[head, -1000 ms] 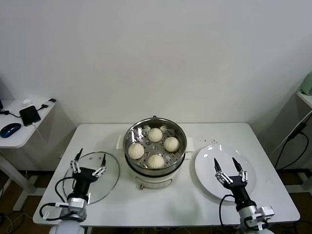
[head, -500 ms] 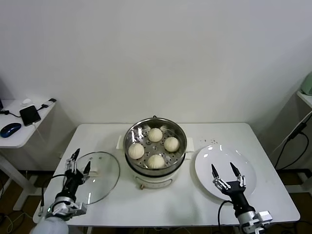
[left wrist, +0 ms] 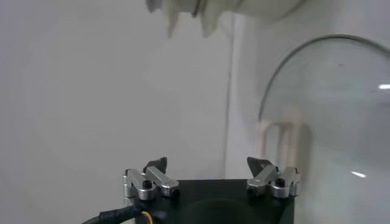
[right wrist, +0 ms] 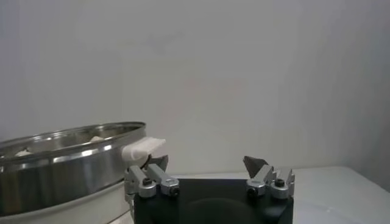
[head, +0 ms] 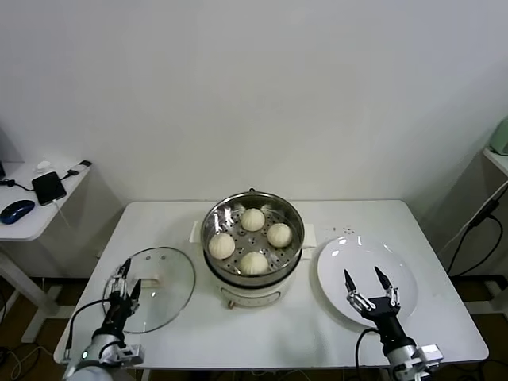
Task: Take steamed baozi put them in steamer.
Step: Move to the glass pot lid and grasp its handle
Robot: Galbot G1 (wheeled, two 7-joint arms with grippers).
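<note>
Head view: both arms are above the near side of the worktop [head: 317, 333], the left coming down and the right waiting, jaws apart and holding nothing.

Left gripper [head: 125, 275] is coming down at the near-left edge of the glass lid [head: 159, 288], which is lying flat on the worktop just left of the steamer [head: 252, 250]. Right gripper [head: 367, 284] is hanging over the near part of the white plate [head: 367, 270], just right of the steamer. Four buns [head: 253, 262] are sitting in the steamer on its perforated tray, spread in a loose ring and apart from each other. In the right wrist view the right gripper [right wrist: 207, 163] is pointing past the steamer's steel rim [right wrist: 67, 155].
</note>
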